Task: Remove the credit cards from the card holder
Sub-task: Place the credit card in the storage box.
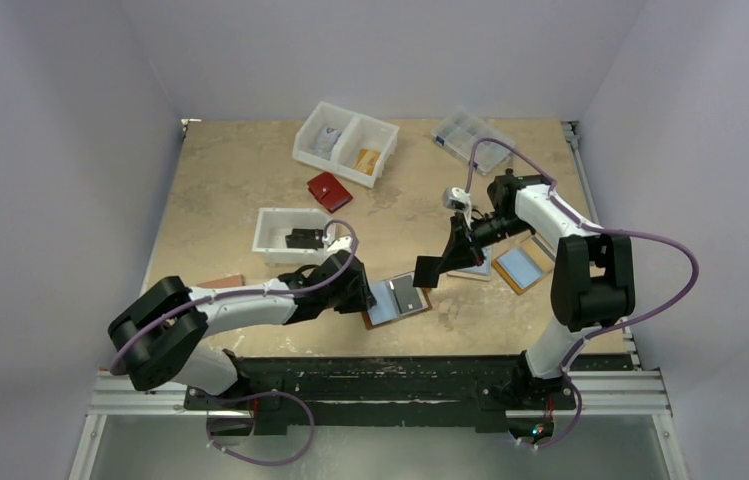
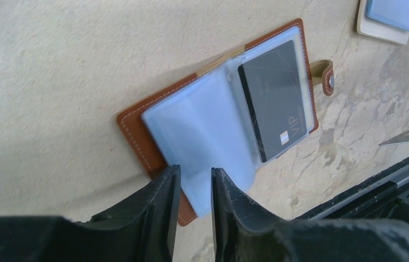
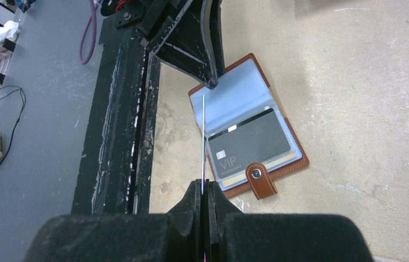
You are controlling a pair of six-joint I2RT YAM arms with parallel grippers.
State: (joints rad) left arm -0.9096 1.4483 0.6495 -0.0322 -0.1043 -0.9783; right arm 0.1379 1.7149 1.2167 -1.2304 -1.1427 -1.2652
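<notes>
My right hand (image 3: 203, 184) is clenched on a thin dark credit card (image 3: 203, 136), which sticks straight out past its fingertips and shows edge-on in the air. Ahead of and below that hand, the card holder (image 3: 237, 106) lies open and flat on the table (image 3: 355, 82). A black VIP card (image 3: 254, 144) sits in the sleeve beside the snap tab (image 3: 261, 180). My left hand (image 2: 195, 170) is released, its fingers slightly parted. Its tips rest at the holder's nearest edge, over the pale-blue sleeve.
</notes>
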